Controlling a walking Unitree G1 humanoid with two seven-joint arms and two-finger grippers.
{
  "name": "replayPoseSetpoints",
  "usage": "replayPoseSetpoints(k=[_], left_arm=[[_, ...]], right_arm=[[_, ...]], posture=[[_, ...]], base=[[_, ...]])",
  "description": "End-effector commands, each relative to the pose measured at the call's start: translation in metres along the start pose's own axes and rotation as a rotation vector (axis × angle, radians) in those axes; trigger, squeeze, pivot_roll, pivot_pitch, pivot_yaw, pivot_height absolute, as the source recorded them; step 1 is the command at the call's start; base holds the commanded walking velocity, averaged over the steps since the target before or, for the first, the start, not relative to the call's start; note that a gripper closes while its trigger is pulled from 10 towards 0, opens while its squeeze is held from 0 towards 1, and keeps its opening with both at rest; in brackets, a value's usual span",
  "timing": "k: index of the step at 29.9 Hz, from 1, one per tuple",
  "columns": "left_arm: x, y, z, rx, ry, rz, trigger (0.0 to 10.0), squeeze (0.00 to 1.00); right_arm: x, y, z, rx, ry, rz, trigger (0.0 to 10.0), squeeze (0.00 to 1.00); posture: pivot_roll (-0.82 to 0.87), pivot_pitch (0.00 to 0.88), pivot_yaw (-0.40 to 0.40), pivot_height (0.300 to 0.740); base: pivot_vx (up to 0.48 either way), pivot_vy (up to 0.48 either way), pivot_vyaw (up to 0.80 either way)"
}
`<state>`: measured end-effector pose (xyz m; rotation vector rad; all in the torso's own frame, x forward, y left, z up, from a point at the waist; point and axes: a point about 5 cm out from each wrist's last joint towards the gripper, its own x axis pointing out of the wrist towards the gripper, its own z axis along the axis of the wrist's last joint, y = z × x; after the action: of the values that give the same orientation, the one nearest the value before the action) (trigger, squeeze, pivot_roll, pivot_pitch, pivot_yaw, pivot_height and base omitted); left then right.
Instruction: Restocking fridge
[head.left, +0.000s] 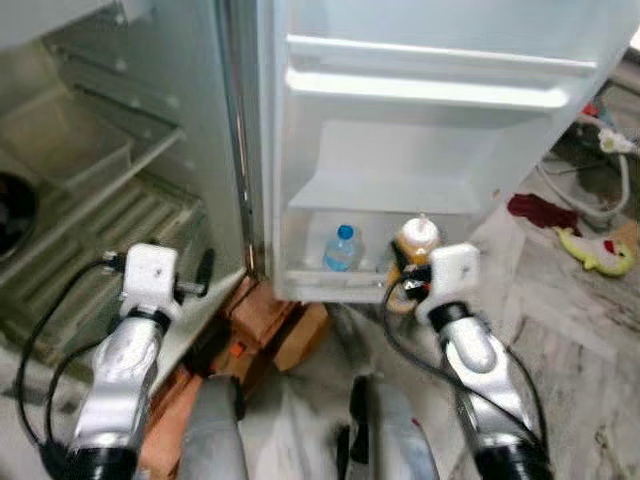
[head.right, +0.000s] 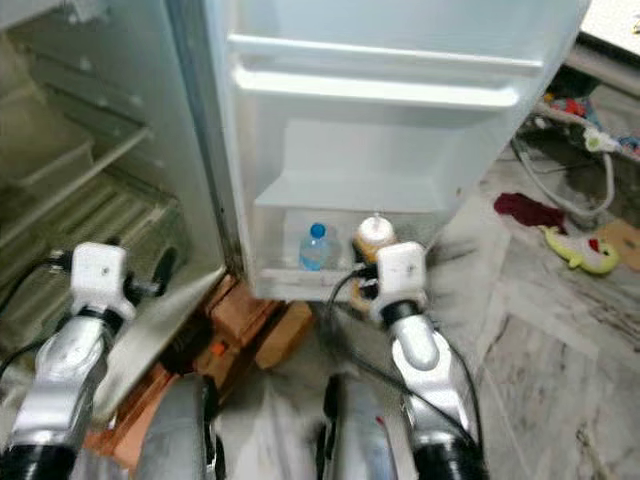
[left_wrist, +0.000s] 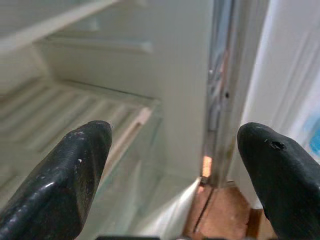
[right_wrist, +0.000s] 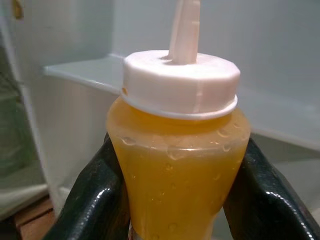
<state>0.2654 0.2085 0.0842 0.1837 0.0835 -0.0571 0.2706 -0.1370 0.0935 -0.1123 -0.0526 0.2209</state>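
**Sauce bottle at the door shelf, clamped around the middle of its body**

While held at the lowest door shelf (head.left: 330, 285) of the open fridge (head.left: 150, 180), seen from the left eye: squeeze bottle (head.left: 417, 240) of orange-yellow sauce, upright, white cap and nozzle on top, just beside a small water bottle (head.left: 341, 249) with a blue cap that stands in the same shelf. Right gripper (head.left: 405, 275) closed on the squeeze bottle from the front. Left gripper (head.left: 200, 275) raised near the fridge's edge by the door hinge, holding nothing. Bricks (head.left: 270, 320) under the fridge, clutter and a soft toy (head.left: 595, 250) on the marble floor (head.left: 570, 350) to the right.

From the right eye: same layout; whether the bottle's base rests on the shelf floor or hangs just above it, cannot tell.

From the left wrist: two black fingers (left_wrist: 65, 180) spread wide, nothing between them, fridge interior and wire shelf beyond.

From the right wrist: fingers (right_wrist: 95, 200) pressed on both flanks of the bottle, below the shoulder and well under the cap.

Judged handling: nearly full, so moderately heavy and bottom-weighted; soft plastic walls, likely to dent and push sauce toward the nozzle if squeezed hard. Droplets on the wall suggest a slick surface. Best hold: mid-body, light pressure, kept upright; never by the cap or nozzle.
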Motion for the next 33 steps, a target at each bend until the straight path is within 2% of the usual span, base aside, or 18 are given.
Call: replayPoseSetpoints(k=[1, 7, 22, 33], left_arm=[[0.0007, -0.0064, 0.0012, -0.002, -0.011, -0.021, 10.0, 0.00], [0.0006, -0.0075, 0.0009, -0.002, -0.008, -0.024, 10.0, 0.00], [-0.0003, -0.0086, 0.0012, -0.001, -0.008, -0.036, 10.0, 0.00], [-0.0008, -0.0091, -0.0001, -0.001, -0.004, -0.045, 10.0, 0.00]], right_arm=[[-0.0014, -0.0083, 0.0015, -0.015, -0.007, -0.021, 10.0, 0.00], [-0.0010, -0.0091, 0.0020, -0.014, -0.011, -0.024, 10.0, 0.00], [-0.0011, -0.0081, 0.0013, -0.018, -0.009, -0.024, 10.0, 0.00], [0.0006, -0.0076, 0.0024, -0.020, -0.014, -0.022, 10.0, 0.00]], posture=[[0.02, 0.111, -0.082, 0.624], [0.02, 0.112, -0.081, 0.624], [0.02, 0.116, -0.081, 0.624], [0.01, 0.121, -0.079, 0.624]], base=[[0.390, 0.000, 0.00], [0.341, 0.000, 0.00], [0.000, 0.000, 0.00], [0.295, 0.000, 0.00]])
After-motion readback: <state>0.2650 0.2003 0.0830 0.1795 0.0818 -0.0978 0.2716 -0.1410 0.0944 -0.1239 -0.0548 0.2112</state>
